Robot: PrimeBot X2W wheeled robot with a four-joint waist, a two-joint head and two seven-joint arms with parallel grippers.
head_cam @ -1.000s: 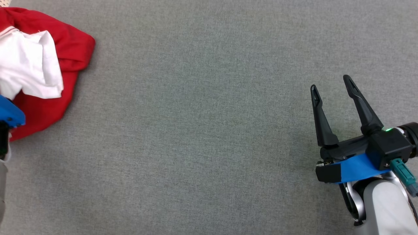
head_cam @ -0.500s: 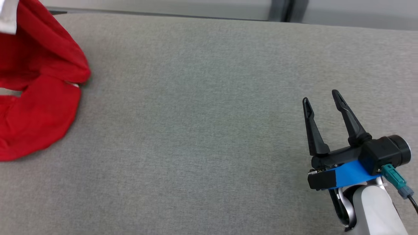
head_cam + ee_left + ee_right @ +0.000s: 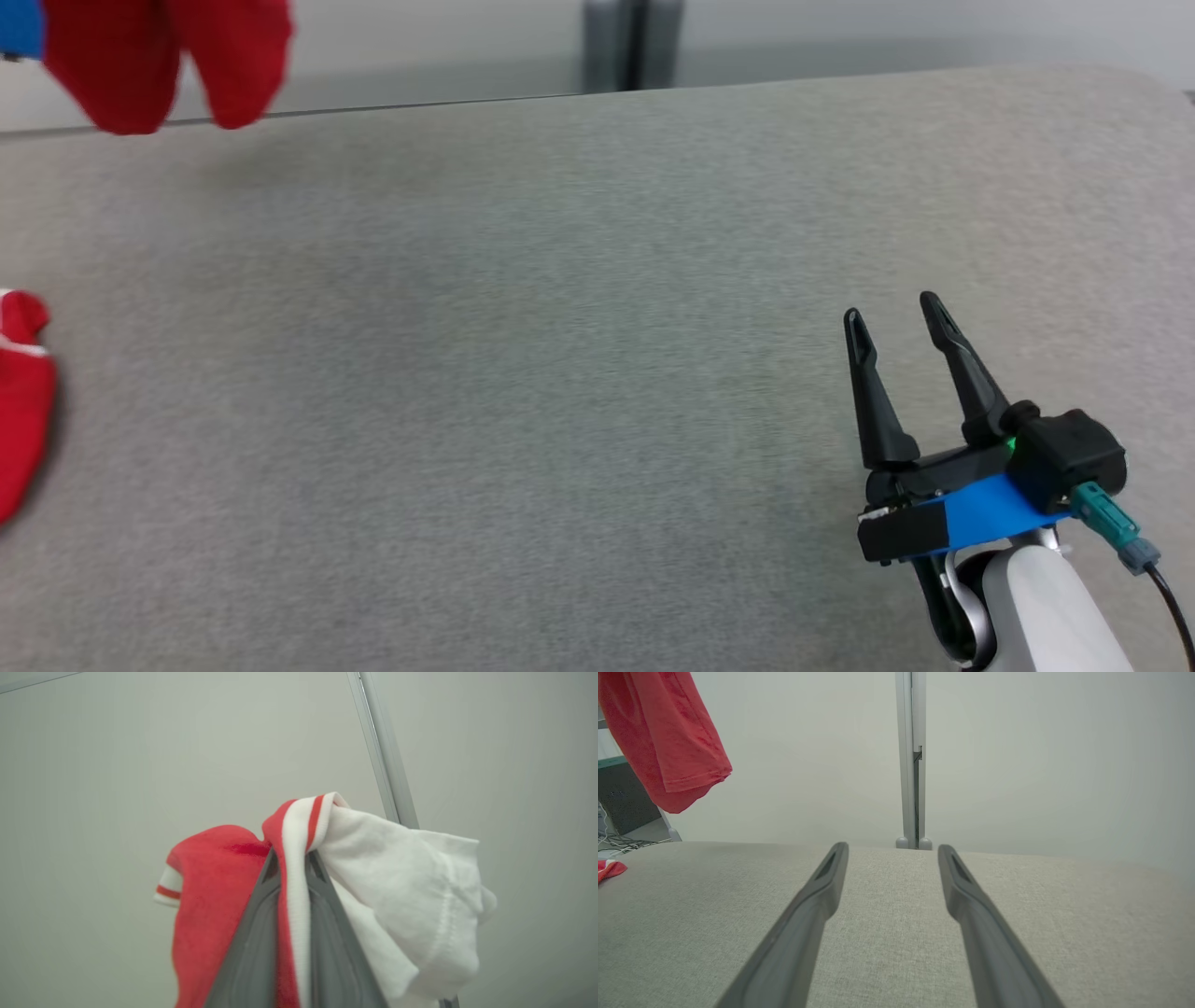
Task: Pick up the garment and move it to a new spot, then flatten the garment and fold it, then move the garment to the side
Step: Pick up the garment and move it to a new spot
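The garment (image 3: 168,56) is red with a white part and hangs in the air at the head view's top left. Its lower end (image 3: 19,392) hangs clear of the grey table. In the left wrist view my left gripper (image 3: 292,858) is shut on the garment's red-and-white striped hem, with red cloth (image 3: 215,882) draping to one side and white cloth (image 3: 411,882) to the other. My right gripper (image 3: 892,313) stands open over the table at the lower right, with nothing between its fingers (image 3: 892,848). The right wrist view shows the garment (image 3: 668,732) hanging far to the left.
The grey cloth-covered table (image 3: 560,327) stretches wide between the garment and my right gripper. Its far edge runs along the top, with a pale wall and a metal post (image 3: 633,42) behind it. Cables and a dark cabinet (image 3: 621,807) lie beyond the table's left end.
The head camera has tilted up, bringing the table's far edge and wall into view. The garment has been lifted from a heap on the table to hanging in the air. The right gripper stays open.
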